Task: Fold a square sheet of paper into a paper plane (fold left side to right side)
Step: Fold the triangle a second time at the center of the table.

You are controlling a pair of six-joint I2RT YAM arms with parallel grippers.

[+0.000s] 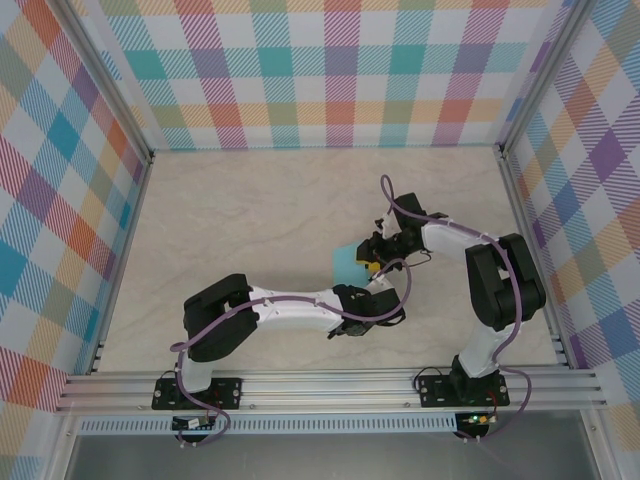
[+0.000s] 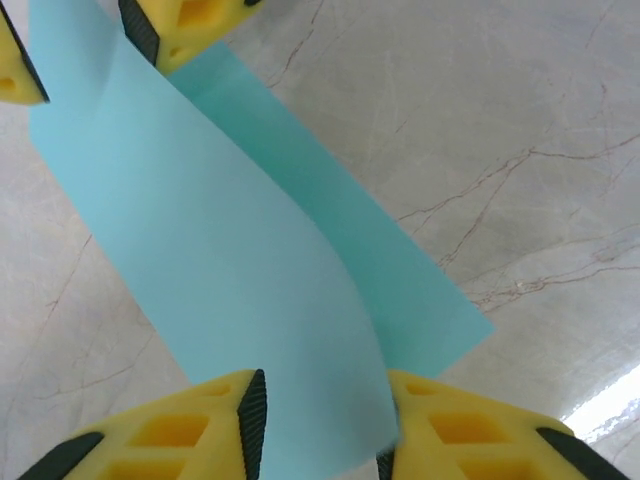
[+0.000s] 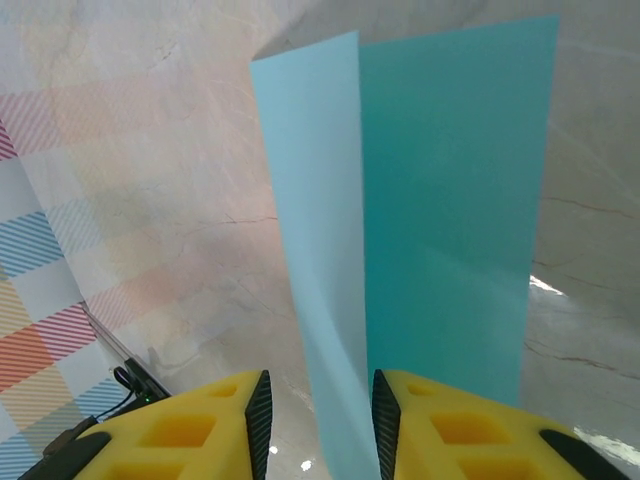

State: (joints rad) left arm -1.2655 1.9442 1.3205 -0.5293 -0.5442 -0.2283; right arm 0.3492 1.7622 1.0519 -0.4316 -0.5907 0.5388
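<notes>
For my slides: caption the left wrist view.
Turquoise sheet of paper curls through the left pincer, right pincer at its far edge.

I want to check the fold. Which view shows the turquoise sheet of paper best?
The left wrist view: the sheet of paper is near, one half curling over the flat half. The right wrist view shows a raised flap beside the flat part; the top external view, a small patch.

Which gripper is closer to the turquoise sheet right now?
Neither left nor right: a tie. The left gripper and the right gripper each straddle the square sheet of paper, fingers apart, from opposite ends.
</notes>
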